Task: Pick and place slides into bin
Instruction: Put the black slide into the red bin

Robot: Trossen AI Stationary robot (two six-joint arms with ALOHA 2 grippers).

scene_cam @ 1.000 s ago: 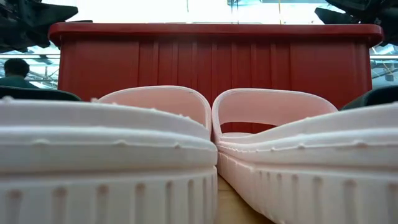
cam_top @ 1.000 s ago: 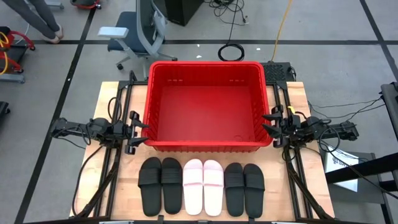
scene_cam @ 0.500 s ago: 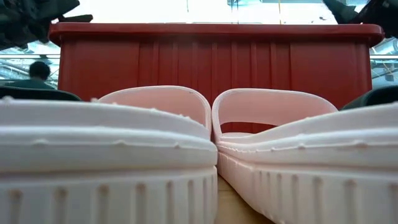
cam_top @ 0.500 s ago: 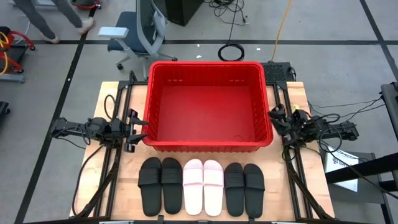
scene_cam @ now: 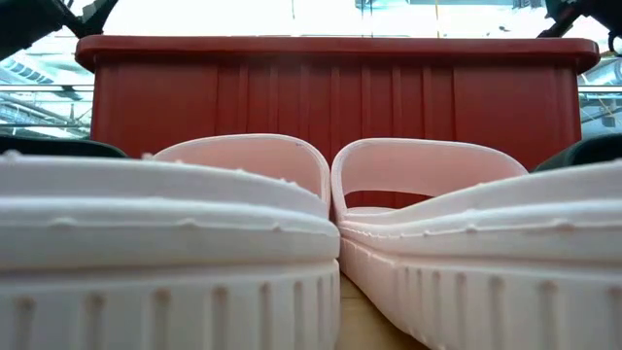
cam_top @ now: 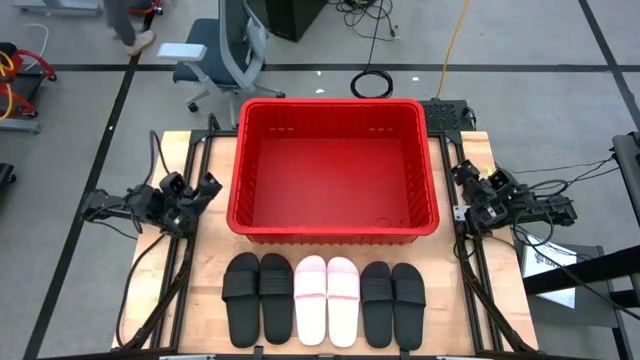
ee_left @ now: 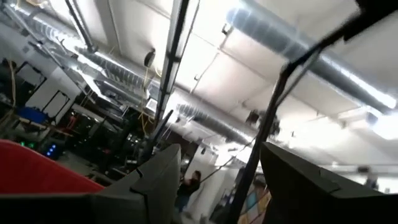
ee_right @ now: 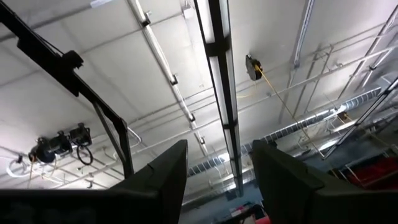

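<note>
Six slides [cam_top: 325,300] lie in a row on the table [cam_top: 500,290] just in front of the empty bin [cam_top: 333,170]; none picked yet. Left gripper [cam_top: 200,192] and right gripper [cam_top: 468,180] flank the bin, both spread and empty, tilted upward. Next move probably calls for one arm to swing down onto a slide's strap.

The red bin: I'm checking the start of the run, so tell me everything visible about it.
The red bin is a large rectangular tub of glossy bright red plastic with a rolled rim, sloping walls and vertical ribs on its outside. It stands upright at the table's middle, toward the far edge, and holds nothing. The six slides lie in a row just in front of it, apart from it. Neither gripper touches it.
</note>
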